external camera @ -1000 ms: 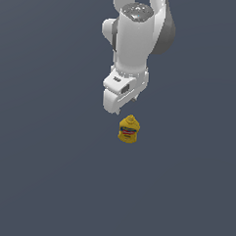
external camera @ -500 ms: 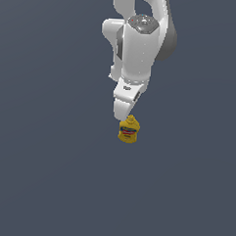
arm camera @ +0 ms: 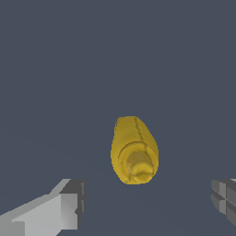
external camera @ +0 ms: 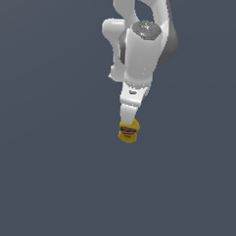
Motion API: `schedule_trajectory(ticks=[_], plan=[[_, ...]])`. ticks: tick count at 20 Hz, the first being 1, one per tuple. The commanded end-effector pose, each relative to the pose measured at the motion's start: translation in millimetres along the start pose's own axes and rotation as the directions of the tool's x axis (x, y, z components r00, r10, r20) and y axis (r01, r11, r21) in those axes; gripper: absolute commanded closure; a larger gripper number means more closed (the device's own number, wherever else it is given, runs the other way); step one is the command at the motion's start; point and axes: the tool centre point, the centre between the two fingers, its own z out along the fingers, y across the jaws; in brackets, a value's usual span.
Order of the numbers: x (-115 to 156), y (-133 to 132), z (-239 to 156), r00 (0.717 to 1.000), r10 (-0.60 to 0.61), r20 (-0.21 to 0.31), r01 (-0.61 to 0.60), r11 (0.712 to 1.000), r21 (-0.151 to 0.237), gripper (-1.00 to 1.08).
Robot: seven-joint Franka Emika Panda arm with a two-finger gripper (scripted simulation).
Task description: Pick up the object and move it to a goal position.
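Observation:
The yellow mustard bottle (external camera: 129,133) stands upright on the dark grey floor, its blue-and-red label facing the exterior camera. The white arm's hand hangs straight over it and hides the cap in the exterior view. My gripper (external camera: 128,121) is just above the bottle's top. In the wrist view I look down on the bottle (arm camera: 133,150) and its pointed cap. My gripper (arm camera: 150,200) is open and empty, with one finger (arm camera: 69,207) and the other finger (arm camera: 225,197) set wide apart, the bottle lying between their lines and a little beyond them.
A flat dark grey floor (external camera: 48,185) surrounds the bottle. The white arm (external camera: 143,47) rises above the bottle toward the top of the exterior view.
The arm has come down toward the bottle. The hand was above and apart from it a second ago; now it overlaps the bottle's cap in the exterior view. The bottle has not moved.

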Motion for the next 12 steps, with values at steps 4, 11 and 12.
schedule_trajectory(ticks=[4,11,12], plan=[[1,0,2,1.000,-0.025,0.000,0.025,1.000,0.000,-0.92],[1,-1,13,1.000,-0.022,0.000,0.022,1.000,0.000,-0.92],[1,-1,17,1.000,-0.022,0.000,0.022,1.000,0.000,-0.92]])
